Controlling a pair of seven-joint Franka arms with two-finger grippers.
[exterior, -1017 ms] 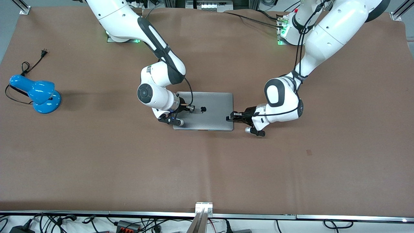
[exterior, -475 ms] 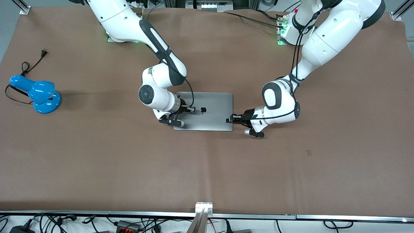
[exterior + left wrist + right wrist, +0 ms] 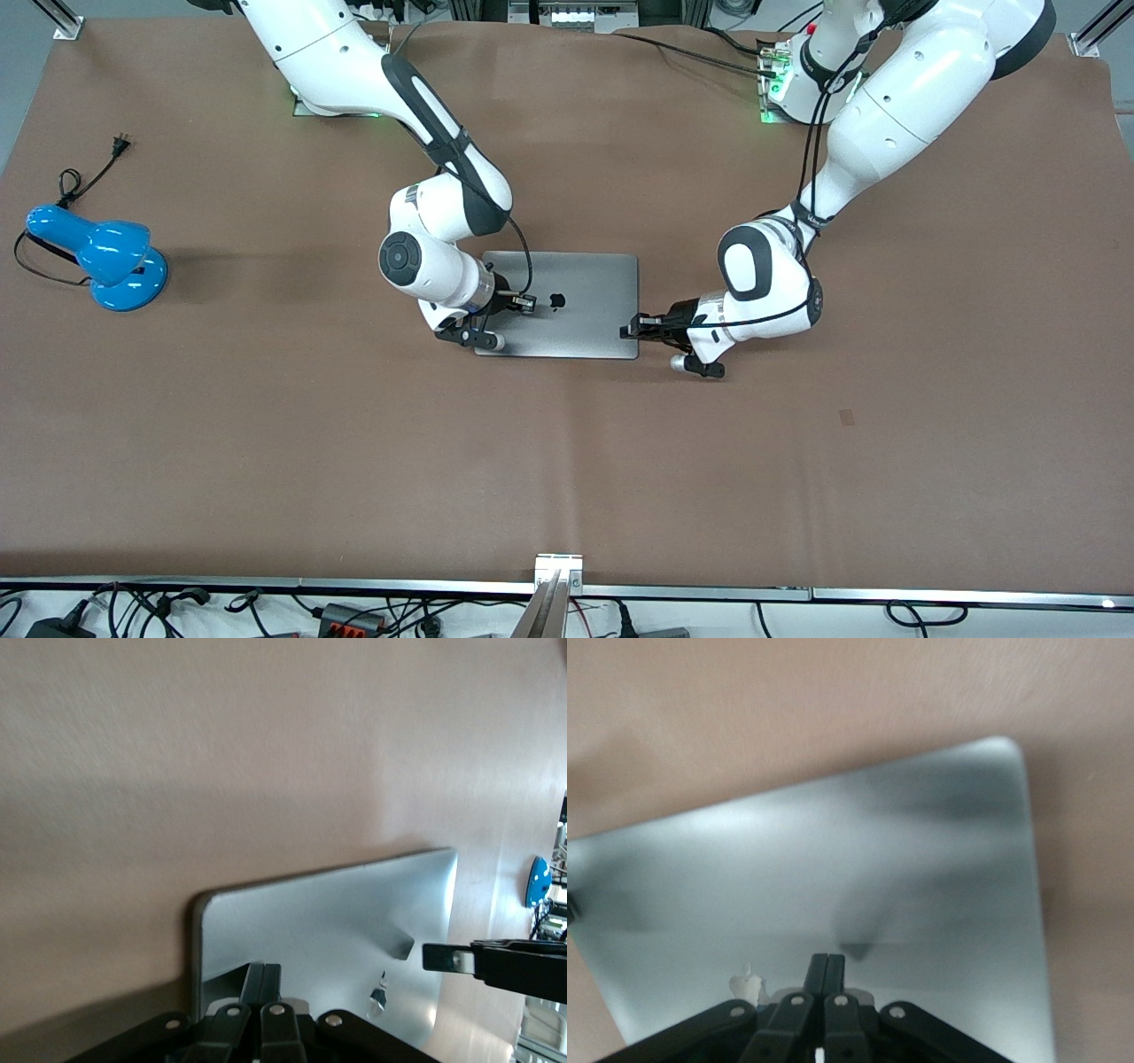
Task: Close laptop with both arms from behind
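I see the right hand (image 3: 525,302) pinched shut, empty, tips over the lid beside the logo; the left hand (image 3: 627,330) is also pinched shut, empty, at the lid's edge toward the left arm's end. Laptop (image 3: 585,301) lies closed flat mid-counter (image 3: 567,461), blue lamp (image 3: 97,252) well apart

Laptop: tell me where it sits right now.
In the front view the laptop lies shut and flat mid-table, with the right gripper over its lid and the left gripper at its edge.
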